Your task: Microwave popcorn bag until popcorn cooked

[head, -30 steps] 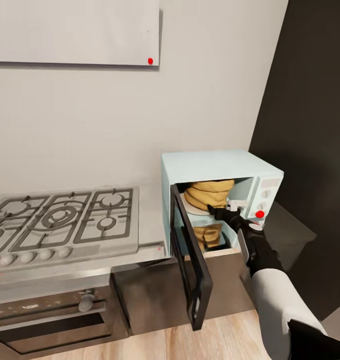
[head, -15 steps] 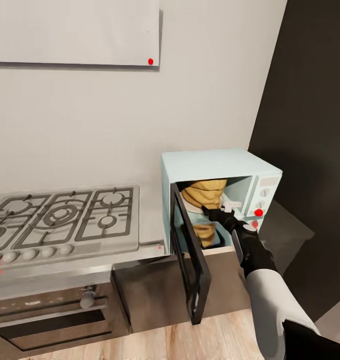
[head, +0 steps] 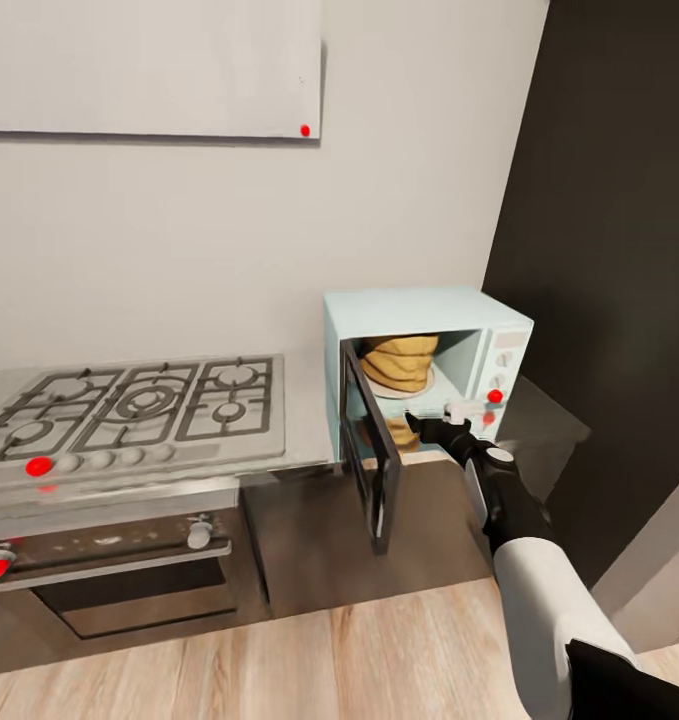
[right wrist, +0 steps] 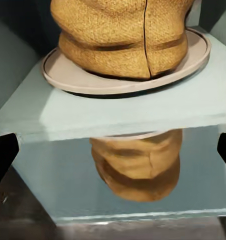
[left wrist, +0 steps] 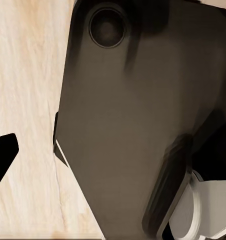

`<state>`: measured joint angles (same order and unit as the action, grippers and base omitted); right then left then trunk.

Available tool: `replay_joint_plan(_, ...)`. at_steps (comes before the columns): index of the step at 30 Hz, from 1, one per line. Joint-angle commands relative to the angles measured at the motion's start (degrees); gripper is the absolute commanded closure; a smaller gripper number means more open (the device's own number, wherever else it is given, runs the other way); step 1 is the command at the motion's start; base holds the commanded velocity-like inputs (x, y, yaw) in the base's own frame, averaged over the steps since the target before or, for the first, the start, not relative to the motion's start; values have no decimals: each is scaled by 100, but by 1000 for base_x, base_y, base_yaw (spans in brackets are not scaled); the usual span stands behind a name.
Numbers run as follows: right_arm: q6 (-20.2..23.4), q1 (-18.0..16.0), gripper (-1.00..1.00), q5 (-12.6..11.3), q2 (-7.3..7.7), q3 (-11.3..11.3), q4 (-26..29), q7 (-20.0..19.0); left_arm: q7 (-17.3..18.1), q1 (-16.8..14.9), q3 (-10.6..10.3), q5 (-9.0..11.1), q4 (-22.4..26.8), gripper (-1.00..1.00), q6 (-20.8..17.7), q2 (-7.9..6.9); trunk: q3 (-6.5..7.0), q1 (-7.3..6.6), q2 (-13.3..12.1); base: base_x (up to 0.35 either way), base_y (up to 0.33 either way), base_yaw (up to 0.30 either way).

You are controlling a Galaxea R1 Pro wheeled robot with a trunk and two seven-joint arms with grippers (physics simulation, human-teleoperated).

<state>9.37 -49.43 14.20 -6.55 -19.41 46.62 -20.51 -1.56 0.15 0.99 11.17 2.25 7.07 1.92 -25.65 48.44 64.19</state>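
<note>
The popcorn bag point(head: 399, 362) sits on the round tray point(right wrist: 190, 65) inside the mint microwave point(head: 424, 365); its door point(head: 371, 462) hangs wide open; the right gripper point(head: 441, 421) hovers just outside the opening, fingers apart and empty; the left gripper's state cannot be told. Swinging the door shut carelessly risks catching that arm or nudging the microwave along the countertop point(head: 304, 410).

Even, soft, bright rendered light with no visible source, pale wall point(head: 179, 250) evenly lit, dark panel point(head: 619, 250) at right in deep shade, mirror-like reflection of the popcorn bag point(right wrist: 123, 35) on the glossy countertop in front of the microwave point(head: 419, 312), left wrist view smeared and blurry.
</note>
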Motion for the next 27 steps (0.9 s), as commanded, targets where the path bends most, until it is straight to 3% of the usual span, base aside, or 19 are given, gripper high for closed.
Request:
replay_joint_plan(1,23,-5,-100,63,-14,-37,6,-39,-11,2,6,25,6,-100,11,2,-5,-3,4,-336,0,0)
replay_joint_plan(10,62,-5,-100,61,26,-84,20,-2,-11,-1,-2,26,12,-100,13,2,-5,-3,4,-336,0,0)
replay_joint_plan(16,494,-4,-100,37,259,-102,-23,3,-11,0,-11,26,12,-100,13,2,-5,-3,4,-320,0,0)
replay_joint_plan(19,1005,16,-100,12,775,-107,-381,-5,-11,1,-11,26,12,-100,13,2,-5,-3,4,-180,0,0)
replay_joint_plan(22,1052,153,-100,26,1051,-110,-796,-4,-10,1,-11,19,12,-100,13,2,-5,-3,4,-35,0,0)
replay_joint_plan(23,1055,292,-100,24,1218,-108,-908,-16,-9,0,-11,18,12,-100,13,2,-5,-3,4,-10,0,0)
replay_joint_plan(27,1049,849,-100,26,1648,-108,-1021,-26,-11,-1,-11,17,12,-100,13,2,-5,-3,4,-3,0,0)
